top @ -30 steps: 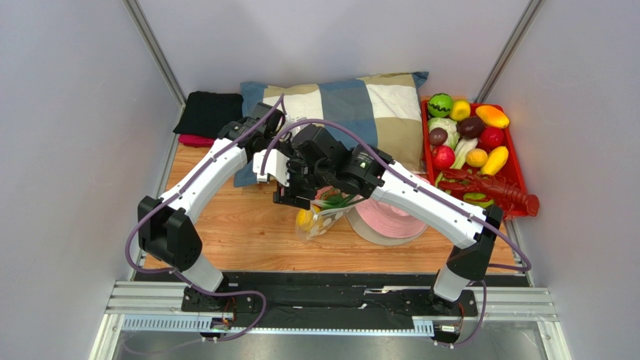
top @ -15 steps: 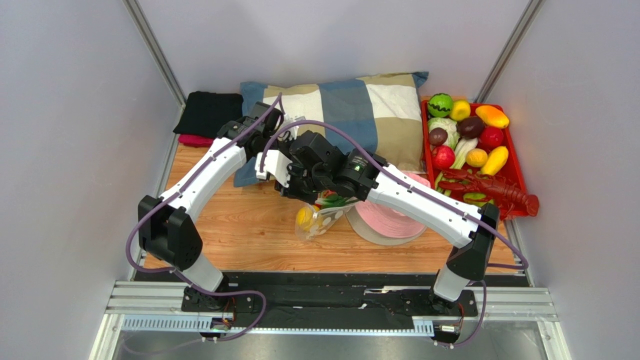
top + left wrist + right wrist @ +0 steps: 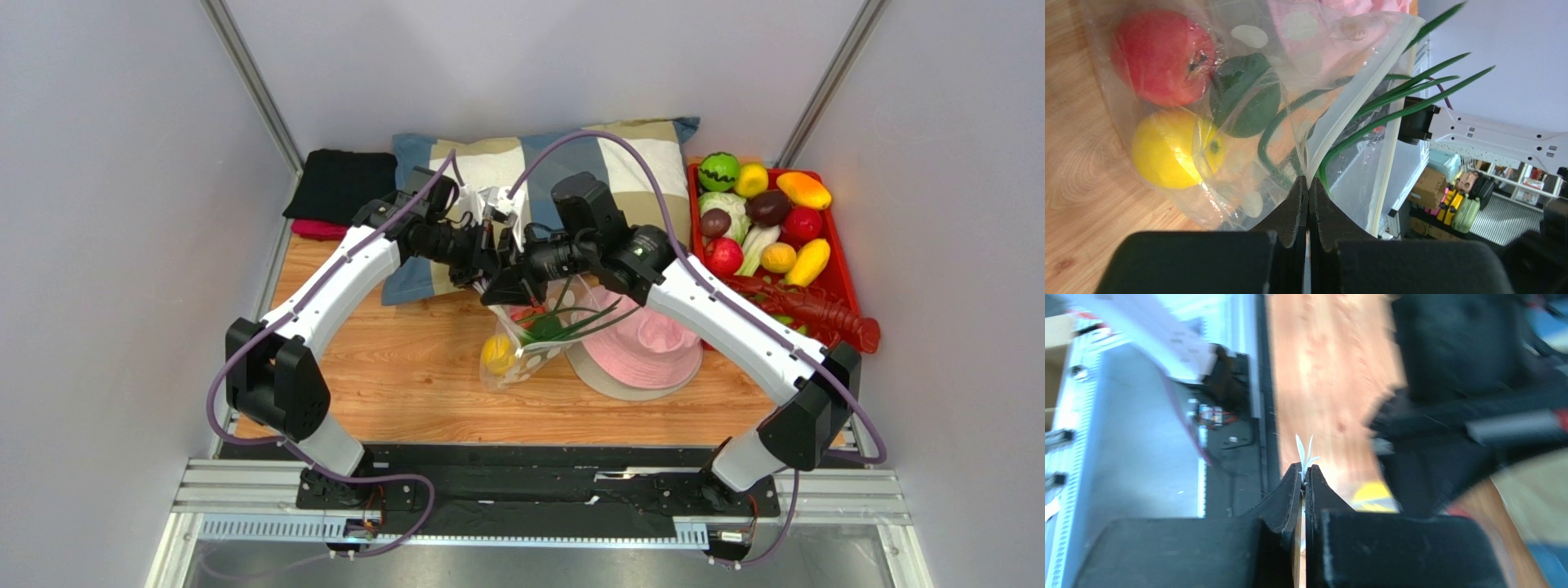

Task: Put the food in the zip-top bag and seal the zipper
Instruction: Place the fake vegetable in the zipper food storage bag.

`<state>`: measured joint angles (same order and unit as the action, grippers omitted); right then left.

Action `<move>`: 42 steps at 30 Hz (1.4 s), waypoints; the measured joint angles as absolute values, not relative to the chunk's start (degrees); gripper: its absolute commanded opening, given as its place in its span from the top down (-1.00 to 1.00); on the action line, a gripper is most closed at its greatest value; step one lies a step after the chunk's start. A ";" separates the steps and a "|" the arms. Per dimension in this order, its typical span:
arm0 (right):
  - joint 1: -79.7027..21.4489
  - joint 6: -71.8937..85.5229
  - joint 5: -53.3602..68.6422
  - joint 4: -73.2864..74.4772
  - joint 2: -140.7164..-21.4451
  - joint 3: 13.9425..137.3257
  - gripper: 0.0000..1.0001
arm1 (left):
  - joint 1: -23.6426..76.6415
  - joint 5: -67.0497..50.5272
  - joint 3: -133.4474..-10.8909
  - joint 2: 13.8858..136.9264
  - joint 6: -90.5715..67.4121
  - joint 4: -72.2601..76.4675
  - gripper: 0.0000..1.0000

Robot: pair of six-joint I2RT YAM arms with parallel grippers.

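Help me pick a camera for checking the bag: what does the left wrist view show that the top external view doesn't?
Only the left wrist view: up close, the left gripper is shut on the zip-top bag, and the pale zipper runs along its open edge. Only the top external view: the red tray with more toy fruit, the lobster, the pillow and the pink hat. Both: the yellow fruit in the bag and the spring onion leaves poking from its mouth.
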<state>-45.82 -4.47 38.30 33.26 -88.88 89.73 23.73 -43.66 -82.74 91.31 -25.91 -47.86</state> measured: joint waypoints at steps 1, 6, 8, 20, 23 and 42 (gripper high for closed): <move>-45.84 -4.19 40.60 31.73 -88.18 88.90 1.00 | 23.70 -44.07 -82.74 91.31 -25.98 -47.68 1.00; -46.68 -3.79 50.00 25.93 -87.24 88.07 1.00 | 23.38 -46.61 -82.74 91.31 -26.70 -47.29 1.00; -46.50 -3.86 52.56 24.45 -87.24 87.99 1.00 | 23.11 -47.48 -82.72 91.31 -26.81 -47.24 1.00; -42.65 -24.97 58.19 24.80 -86.06 75.64 1.00 | 21.50 -51.86 -81.80 91.42 -26.61 -47.33 1.00; -42.68 -34.41 58.24 28.14 -86.04 75.53 1.00 | 21.45 -52.95 -81.80 92.03 -25.96 -47.57 1.00; -46.11 -44.40 60.62 37.63 -77.54 81.36 1.00 | 26.39 -72.40 -82.74 95.31 -35.75 -40.18 1.00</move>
<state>-46.11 -44.40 60.62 37.63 -77.54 81.36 26.39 -72.40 -82.74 95.31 -35.75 -40.18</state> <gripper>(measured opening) 0.014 0.008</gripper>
